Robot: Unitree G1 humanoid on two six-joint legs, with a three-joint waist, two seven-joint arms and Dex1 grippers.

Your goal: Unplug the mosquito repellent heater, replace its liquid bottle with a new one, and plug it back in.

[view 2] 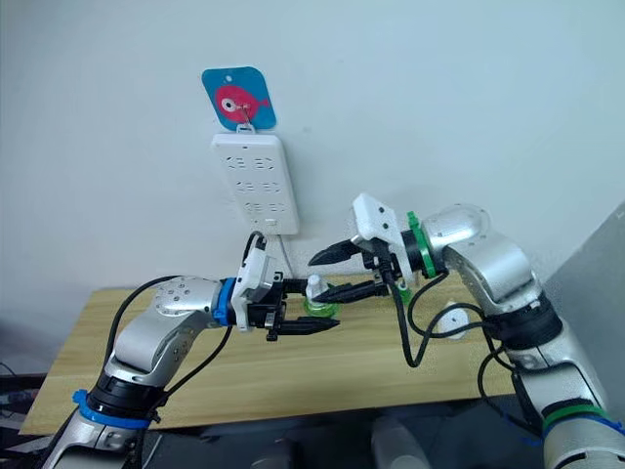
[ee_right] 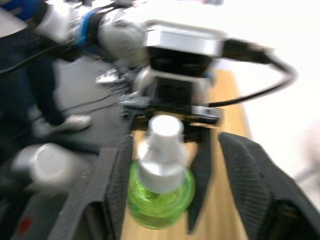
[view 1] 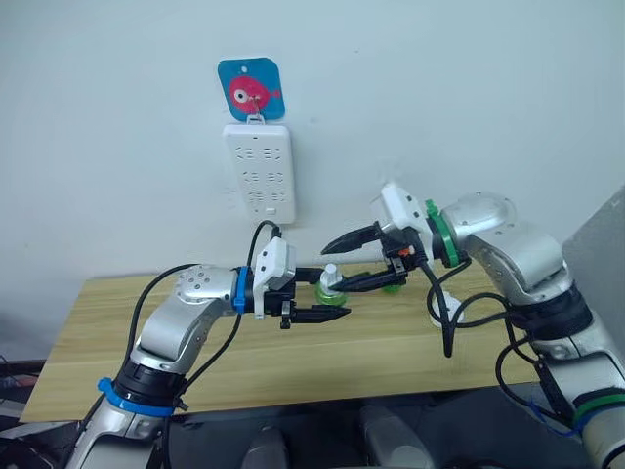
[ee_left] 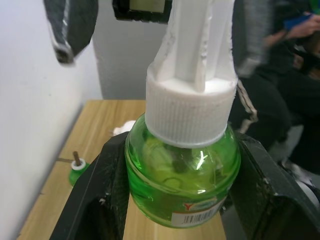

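Green bottle (ee_left: 182,175) in left hand (view 1: 317,301) (clamped)

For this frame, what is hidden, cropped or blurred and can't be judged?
- Green bottle: the left gripper covers its sides.
- Label: text too small.
- Right gripper: contact with the white cap blurred in the right wrist view.
- Second small bottle: too small to judge.

Clear green bottle, white ribbed cap

The liquid bottle (ee_left: 182,172) is translucent green with a white ribbed cap and a barcode label. The power strip (view 1: 259,171) is white, under a blue tag (view 1: 250,90) bearing a pink fish. The table (view 1: 117,322) is pale woodgrain.
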